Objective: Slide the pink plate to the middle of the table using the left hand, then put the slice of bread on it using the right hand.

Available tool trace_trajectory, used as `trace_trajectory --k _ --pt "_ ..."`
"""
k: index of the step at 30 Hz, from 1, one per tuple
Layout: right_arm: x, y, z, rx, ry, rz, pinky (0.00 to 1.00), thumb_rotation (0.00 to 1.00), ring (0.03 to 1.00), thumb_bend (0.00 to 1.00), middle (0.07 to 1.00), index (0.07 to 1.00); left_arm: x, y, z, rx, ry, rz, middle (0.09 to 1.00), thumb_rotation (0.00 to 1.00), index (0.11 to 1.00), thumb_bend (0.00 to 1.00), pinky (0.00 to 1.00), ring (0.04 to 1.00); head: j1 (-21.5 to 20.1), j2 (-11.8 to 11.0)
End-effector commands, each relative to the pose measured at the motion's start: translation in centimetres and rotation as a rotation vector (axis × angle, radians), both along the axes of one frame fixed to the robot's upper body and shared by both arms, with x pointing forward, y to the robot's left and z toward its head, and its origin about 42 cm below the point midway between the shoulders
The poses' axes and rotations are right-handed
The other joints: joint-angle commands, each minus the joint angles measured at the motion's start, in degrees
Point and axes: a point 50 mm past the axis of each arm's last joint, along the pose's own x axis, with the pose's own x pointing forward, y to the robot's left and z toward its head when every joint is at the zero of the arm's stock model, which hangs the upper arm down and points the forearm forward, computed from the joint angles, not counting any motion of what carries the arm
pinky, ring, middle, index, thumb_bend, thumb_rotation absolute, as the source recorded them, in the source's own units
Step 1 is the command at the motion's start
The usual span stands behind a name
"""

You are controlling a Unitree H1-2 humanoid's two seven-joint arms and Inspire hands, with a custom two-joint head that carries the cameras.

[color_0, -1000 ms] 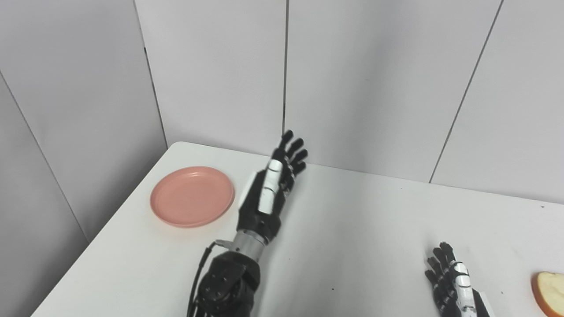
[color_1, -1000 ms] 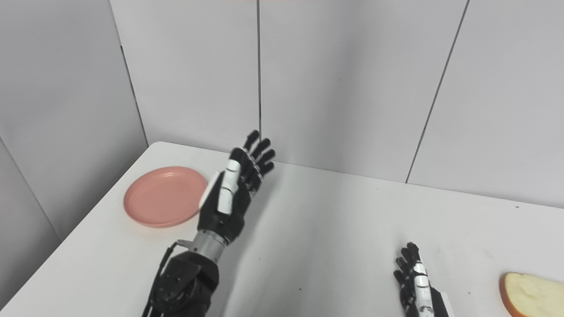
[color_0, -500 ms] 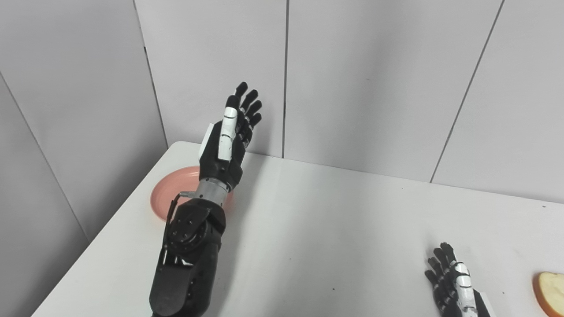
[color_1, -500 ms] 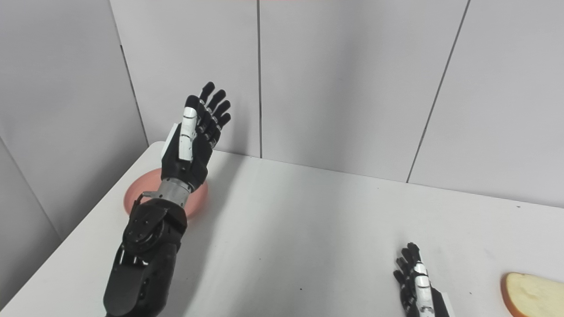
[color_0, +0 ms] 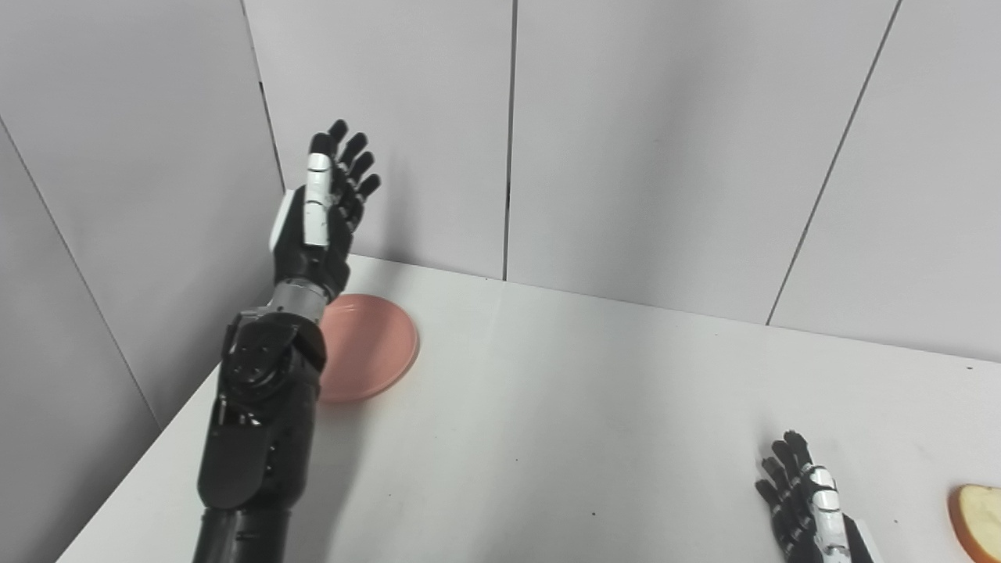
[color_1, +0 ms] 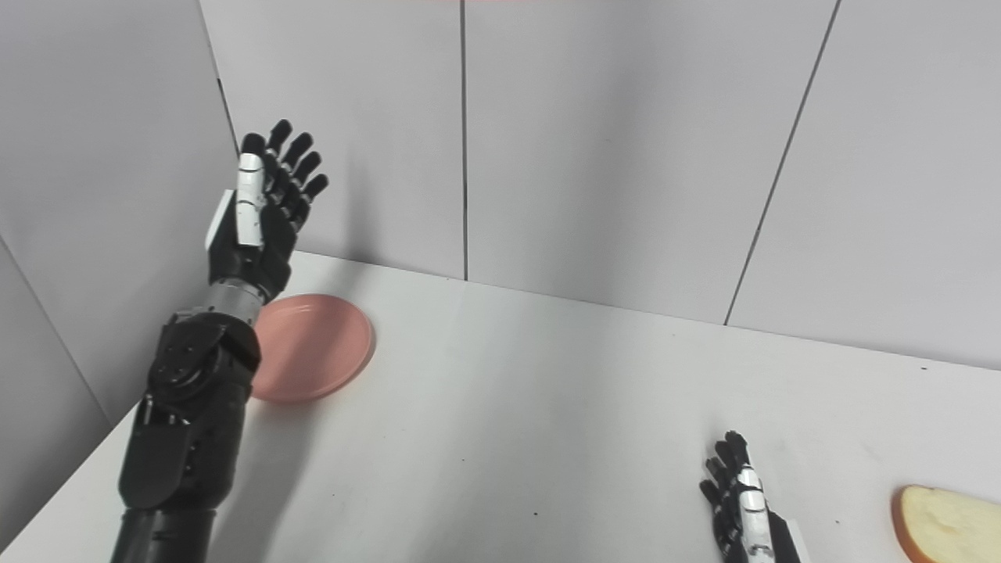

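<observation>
We see our left hand (color_0: 317, 223) raised high above the far left corner of the white bench (color_0: 563, 407), fingers (color_0: 356, 168) straight, spread and pointing up, holding nothing. Its forearm crosses in front of the left part of the pink plate (color_0: 371, 348), which lies flat on the bench near that corner, well apart from the middle. Our right hand (color_1: 743, 508) sits low at the near right, just above or on the bench, fingers extended and apart, empty. The slice of bread (color_1: 942, 524) lies flat on the bench at the near right edge, beside that hand and not touching it.
</observation>
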Motion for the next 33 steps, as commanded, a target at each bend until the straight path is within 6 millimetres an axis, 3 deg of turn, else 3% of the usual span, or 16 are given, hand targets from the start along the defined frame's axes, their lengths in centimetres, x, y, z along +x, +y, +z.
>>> trace_trajectory --k 1,7,13,33 --pt "0.4 0.1 0.4 -0.007 -0.020 0.006 1.00 1.00 1.000 0.29 1.000 1.000 0.6 0.9 2.7 0.015 -0.076 0.023 0.973 0.97 0.978 0.75 0.97 0.973 -0.1 0.0" --pt "0.3 0.1 0.6 -0.003 -0.021 0.015 1.00 1.00 1.000 0.27 1.000 1.000 1.2 4.7 2.1 -0.010 -0.059 0.087 0.967 0.96 0.974 0.75 0.96 0.969 0.0 -0.1" --pt "0.3 -0.1 0.3 0.010 -0.016 0.012 1.00 1.00 1.000 0.28 1.000 1.000 1.7 6.8 1.3 -0.033 -0.054 0.130 0.970 0.94 0.962 0.76 0.96 0.969 0.7 -0.5" --pt "0.6 -0.9 0.2 -0.006 -0.025 0.020 1.00 1.00 1.000 0.32 1.000 1.000 1.2 9.1 -1.7 -0.138 0.019 0.170 0.981 0.97 0.989 0.76 1.00 0.990 1.0 -0.1"
